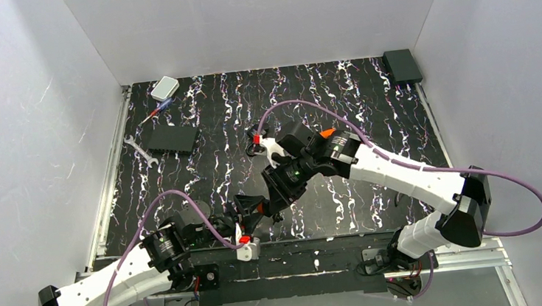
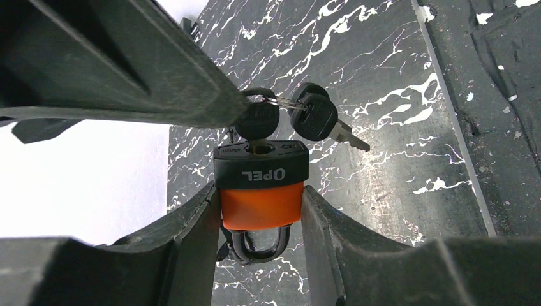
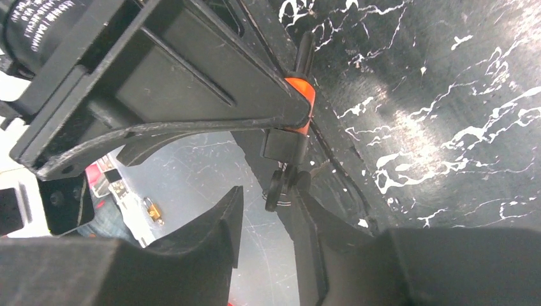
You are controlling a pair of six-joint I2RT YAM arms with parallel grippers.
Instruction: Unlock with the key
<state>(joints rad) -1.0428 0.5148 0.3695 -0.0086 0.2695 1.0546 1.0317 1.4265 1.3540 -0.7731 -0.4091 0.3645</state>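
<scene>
The small orange padlock (image 2: pixel 260 205) with a black "OPEL" band is clamped between my left gripper's (image 2: pixel 260 213) fingers, shackle toward the wrist. The key (image 2: pixel 255 121), black-headed, sits in the keyhole. A second black-headed key (image 2: pixel 317 118) hangs from the same ring, its pale blade showing. My right gripper (image 3: pixel 268 201) is open. The key heads (image 3: pixel 281 186) lie just off its right fingertip (image 3: pixel 305 203), and one of its fingers (image 2: pixel 159 70) reaches to the inserted key's head. In the top view the padlock (image 1: pixel 258 208) is near the front edge, between the left gripper (image 1: pixel 249 212) and right gripper (image 1: pixel 275 195).
A silver wrench (image 1: pixel 138 150), a flat black box (image 1: pixel 172 138), a blue-and-red screwdriver (image 1: pixel 152 114) and a white box (image 1: pixel 164 87) lie at the back left. A black box (image 1: pixel 402 65) sits at the back right corner. White walls enclose the black marbled table (image 1: pixel 367 100).
</scene>
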